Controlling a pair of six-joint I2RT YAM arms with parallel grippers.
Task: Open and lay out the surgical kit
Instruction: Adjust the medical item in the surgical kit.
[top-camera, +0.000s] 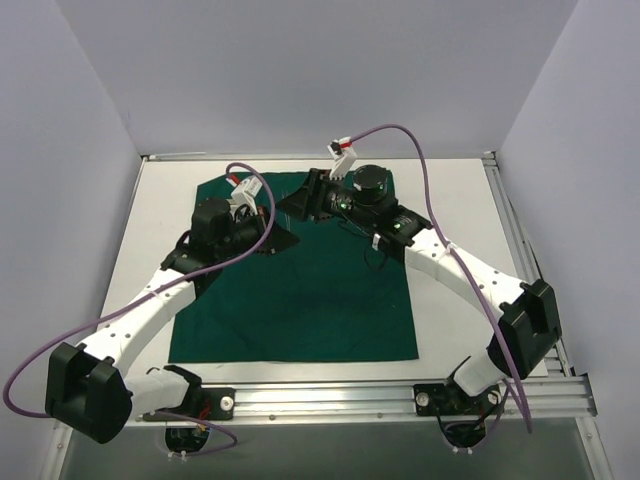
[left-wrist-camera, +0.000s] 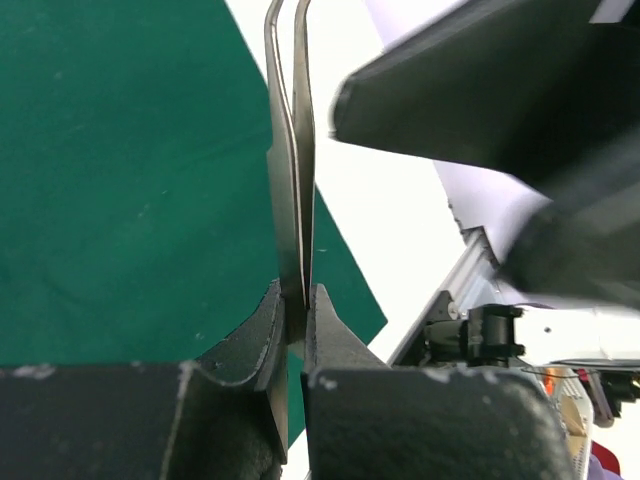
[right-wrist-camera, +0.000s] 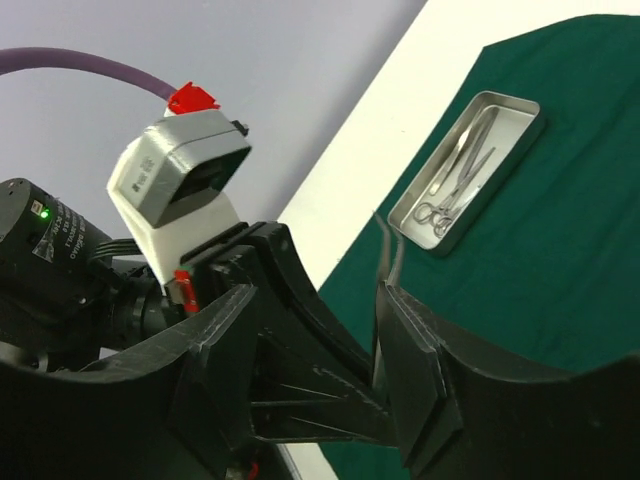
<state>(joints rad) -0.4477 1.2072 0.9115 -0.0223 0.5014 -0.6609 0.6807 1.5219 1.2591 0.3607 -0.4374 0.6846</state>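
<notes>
The dark green cloth (top-camera: 300, 300) lies spread flat on the white table. My left gripper (left-wrist-camera: 297, 295) is shut on a thin steel instrument (left-wrist-camera: 290, 150), whose two blades rise from the jaws over the cloth (left-wrist-camera: 120, 180). My right gripper (right-wrist-camera: 318, 300) is open, its fingers on either side of the left gripper's black tip, and the instrument (right-wrist-camera: 390, 250) runs along its right finger. A small steel tray (right-wrist-camera: 468, 170) holding ring-handled instruments (right-wrist-camera: 455, 185) rests on the cloth (right-wrist-camera: 560, 260). From above, both grippers meet over the cloth's far part (top-camera: 295, 215) and the tray is hidden.
An aluminium rail (top-camera: 400, 395) runs along the near table edge, with more rail on the right side (top-camera: 515, 230). White walls close in the table on three sides. The right gripper's dark finger (left-wrist-camera: 470, 90) hangs close above the left wrist view.
</notes>
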